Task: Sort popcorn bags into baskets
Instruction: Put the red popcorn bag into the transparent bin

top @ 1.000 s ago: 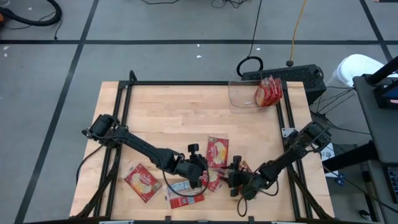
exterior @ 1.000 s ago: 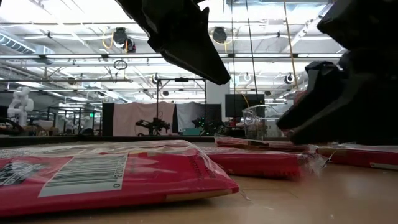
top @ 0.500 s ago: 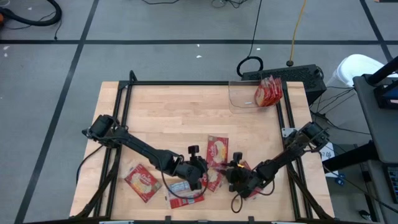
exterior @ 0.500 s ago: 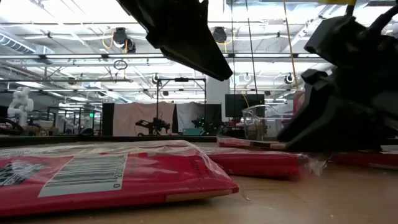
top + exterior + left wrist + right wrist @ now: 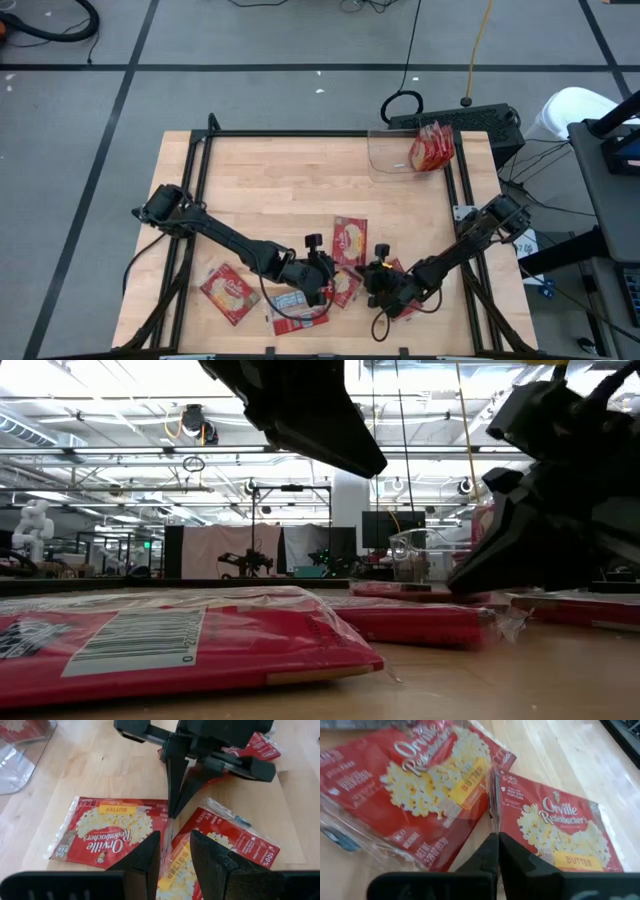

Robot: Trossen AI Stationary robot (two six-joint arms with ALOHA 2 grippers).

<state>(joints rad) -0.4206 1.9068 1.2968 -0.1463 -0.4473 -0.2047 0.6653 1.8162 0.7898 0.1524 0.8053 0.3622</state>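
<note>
The right hand [image 5: 496,851] is clenched on the thin sealed edge of a popcorn bag [image 5: 555,832]; the left hand [image 5: 172,855] hovers part-open. Light, floppy, slippery film: pinch edges

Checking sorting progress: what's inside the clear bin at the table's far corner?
The clear bin holds red popcorn bags leaning together at its right end; the rest looks bare. How many there are cannot be counted, since they overlap.
</note>
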